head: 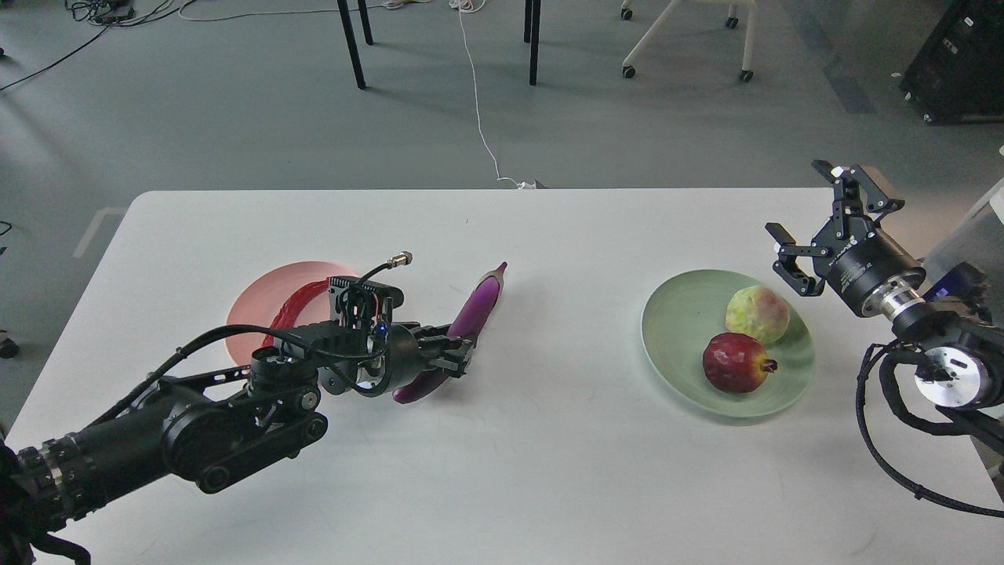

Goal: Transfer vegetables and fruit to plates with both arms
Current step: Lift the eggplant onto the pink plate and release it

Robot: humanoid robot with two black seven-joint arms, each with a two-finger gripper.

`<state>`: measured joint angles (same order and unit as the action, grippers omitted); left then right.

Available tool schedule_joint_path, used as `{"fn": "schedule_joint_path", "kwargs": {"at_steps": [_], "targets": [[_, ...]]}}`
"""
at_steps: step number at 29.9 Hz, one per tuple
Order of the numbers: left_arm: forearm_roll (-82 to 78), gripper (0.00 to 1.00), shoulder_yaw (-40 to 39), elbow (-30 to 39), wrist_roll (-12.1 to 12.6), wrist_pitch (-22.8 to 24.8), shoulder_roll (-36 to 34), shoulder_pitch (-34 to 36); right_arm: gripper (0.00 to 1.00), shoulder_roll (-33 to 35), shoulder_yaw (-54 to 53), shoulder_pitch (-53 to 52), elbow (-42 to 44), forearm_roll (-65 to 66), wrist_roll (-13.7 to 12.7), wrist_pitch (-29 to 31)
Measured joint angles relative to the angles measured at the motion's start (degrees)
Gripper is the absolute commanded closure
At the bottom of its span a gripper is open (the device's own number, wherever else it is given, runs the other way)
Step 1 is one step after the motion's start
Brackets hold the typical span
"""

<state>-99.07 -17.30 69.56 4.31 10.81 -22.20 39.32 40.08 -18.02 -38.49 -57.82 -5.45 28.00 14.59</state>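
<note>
the left end effector (463, 353) reaches in low over the white desk (549, 471) and is clamped on the middle of the eggplant (471, 318), its fingers on either side of the purple body well above the blunt bottom end. the eggplant lies on a diagonal, long axis running from lower left near the wrist up to the right, with its pale tip pointing toward the far edge of the desk. just behind the left arm sits the pink plate (259, 302), with the red chili pepper (294, 308) lying on it, partly hidden by the arm's cables and housing. well apart on the right, the green plate (682, 314) carries the pomegranate (736, 362) at the front, crown tip pointing right, and the yellow-green fruit (757, 314) behind it, the two touching or nearly so. the right end effector (823, 216) hovers beside the plate's right rim, fingers spread wide, holding nothing.
</note>
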Motion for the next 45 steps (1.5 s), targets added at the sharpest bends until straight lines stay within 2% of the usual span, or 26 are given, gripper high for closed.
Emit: {"fn": "schedule_joint_path", "kwargs": {"at_steps": [5, 11, 15, 16, 17, 18, 19, 20, 28, 37, 41, 45], "targets": [[0.19, 0.87, -0.45, 4.11, -1.18, -0.02, -8.5, 1.22, 0.01, -0.12, 0.0, 0.0, 0.05, 0.0, 0.0, 0.0], [0.21, 0.85, -0.29, 4.95, -5.86, -0.02, -19.11, 0.02, 0.01, -0.24, 0.06, 0.0, 0.07, 0.04, 0.0, 0.0], [0.21, 0.71, -0.37, 4.98, -6.85, 0.0, -22.29, -1.62, 0.01, -0.58, 0.09, 0.0, 0.06, 0.13, 0.0, 0.0], [0.21, 0.64, -0.43, 4.98, -6.97, 0.0, -22.65, -1.89, 0.01, -0.63, 0.09, 0.0, 0.02, 0.15, 0.0, 0.0], [0.21, 0.49, -0.47, 4.98, -7.04, 0.0, -22.88, -2.19, 0.01, -0.66, 0.09, 0.0, 0.01, 0.16, 0.0, 0.0], [0.21, 0.28, -0.61, 4.98, -7.08, 0.0, -23.04, -2.5, 0.01, -0.66, 0.09, 0.0, 0.01, 0.17, 0.0, 0.0], [0.21, 0.03, -0.82, 4.95, -7.09, 0.0, -23.09, -2.7, 0.01, -0.66, 0.09, 0.0, 0.01, 0.17, 0.0, 0.0], [0.21, 0.01, -1.08, 4.82, -7.13, 0.0, -23.11, -2.85, 0.01, -0.64, 0.09, 0.0, -0.01, 0.18, 0.0, 0.0], [0.14, 0.0, -1.97, 4.69, -7.47, 0.32, -24.6, -3.01, 0.01, -0.19, 0.1, 0.0, -0.1, 0.18, 0.0, 0.0], [3.14, 0.0, -10.57, 8.54, -8.37, 0.19, -25.62, -2.82, 0.01, -0.01, 0.16, -0.83, 0.05, 0.21, 0.0, 0.03], [12.96, 0.0, -14.34, 8.64, -8.64, -0.98, -22.61, -2.96, 0.01, -0.4, 0.16, -1.34, 0.26, 0.22, 0.0, 0.08], [31.78, 0.0, -16.33, 8.32, -8.86, -7.26, -16.95, -4.35, 0.01, -0.99, -0.77, -1.71, 0.29, 0.2, 0.0, 0.0]]}}
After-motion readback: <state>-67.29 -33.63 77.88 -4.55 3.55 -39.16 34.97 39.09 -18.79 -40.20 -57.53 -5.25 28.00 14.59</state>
